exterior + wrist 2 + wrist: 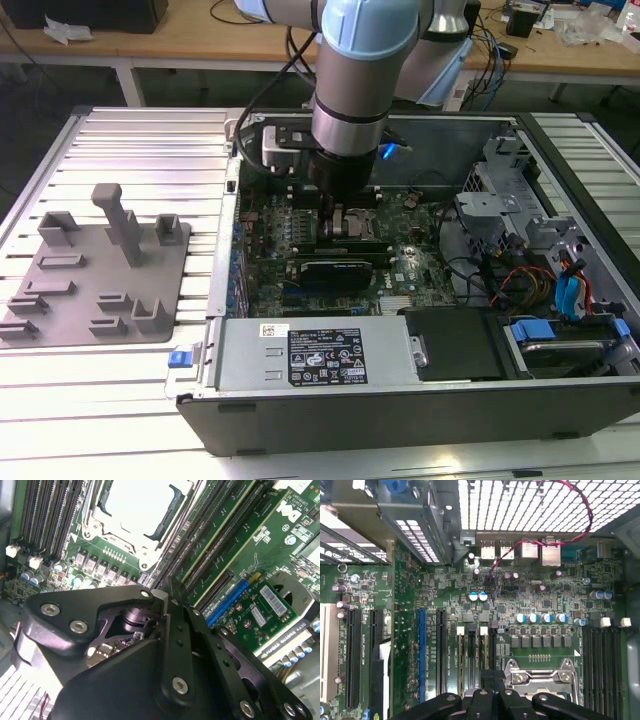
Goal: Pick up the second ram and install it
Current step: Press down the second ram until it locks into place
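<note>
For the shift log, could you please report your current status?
Pincer down over memory slots beside CPU socket. No RAM held. No obstruction seen.

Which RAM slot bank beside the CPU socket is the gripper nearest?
The bank between the CPU socket and the blue slot; the gripper sits right at its end in the first wrist view. The other bank lies across the socket.

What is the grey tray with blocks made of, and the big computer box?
The grey tray with its blocks looks like matte plastic: one flat dull grey with no shine, though painted metal can't be ruled out. The computer box looks like sheet metal: thin folded walls, bare silvery inside, dark coated outside.
</note>
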`<state>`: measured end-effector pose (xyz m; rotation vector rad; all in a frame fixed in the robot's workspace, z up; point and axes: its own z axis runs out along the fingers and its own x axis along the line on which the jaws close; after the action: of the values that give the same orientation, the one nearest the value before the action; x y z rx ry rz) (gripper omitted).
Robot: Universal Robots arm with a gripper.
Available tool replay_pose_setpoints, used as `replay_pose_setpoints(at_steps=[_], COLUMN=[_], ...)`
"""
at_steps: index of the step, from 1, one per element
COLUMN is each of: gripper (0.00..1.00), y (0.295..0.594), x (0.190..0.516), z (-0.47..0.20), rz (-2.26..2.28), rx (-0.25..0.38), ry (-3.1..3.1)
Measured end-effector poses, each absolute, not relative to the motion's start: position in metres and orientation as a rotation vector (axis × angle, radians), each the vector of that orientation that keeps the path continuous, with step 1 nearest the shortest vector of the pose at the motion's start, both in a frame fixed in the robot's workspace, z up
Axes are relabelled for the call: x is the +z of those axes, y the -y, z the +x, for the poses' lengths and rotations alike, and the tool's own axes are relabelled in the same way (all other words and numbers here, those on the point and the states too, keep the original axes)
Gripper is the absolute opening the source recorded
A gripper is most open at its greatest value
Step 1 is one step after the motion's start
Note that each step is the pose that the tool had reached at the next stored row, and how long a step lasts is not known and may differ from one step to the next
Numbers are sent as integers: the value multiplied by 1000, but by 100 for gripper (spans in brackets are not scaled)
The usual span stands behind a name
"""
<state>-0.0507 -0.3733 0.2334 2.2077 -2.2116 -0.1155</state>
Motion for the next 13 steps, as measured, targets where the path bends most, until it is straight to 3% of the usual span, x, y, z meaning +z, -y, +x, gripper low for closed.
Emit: replay_pose_setpoints(at_steps=[13], gripper=[8], y=[373], x=[253], z=[-51], rz=[2207], rx=[-115], ry=[2211])
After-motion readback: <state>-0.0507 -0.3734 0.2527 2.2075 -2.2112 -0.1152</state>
